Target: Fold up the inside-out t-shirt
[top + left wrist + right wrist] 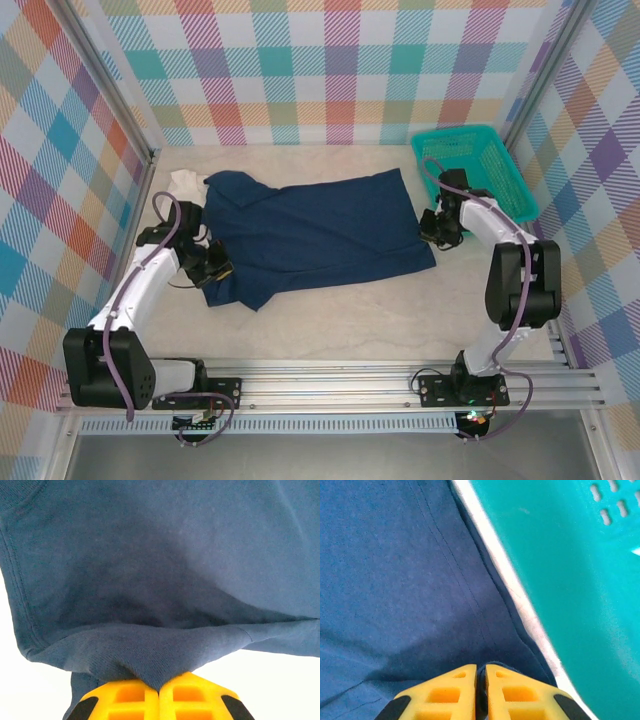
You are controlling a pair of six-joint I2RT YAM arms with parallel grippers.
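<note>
The inside-out t-shirt (310, 235), dark navy, lies spread across the middle of the table with its length running left to right. My left gripper (213, 268) is at its left end, near the front. In the left wrist view the yellow fingertips (159, 687) are shut on a fold of the navy cloth (150, 555), which bunches up toward them. My right gripper (437, 228) sits at the shirt's right edge. Its jaws (481, 680) are closing with a thin strip of the stitched hem (395, 580) between them.
A teal plastic basket (455, 133) stands at the back right, right beside my right gripper, with its wall (570, 580) close to the shirt's edge. A white cloth (187, 182) pokes out behind the shirt's back left corner. Plaid walls enclose the table.
</note>
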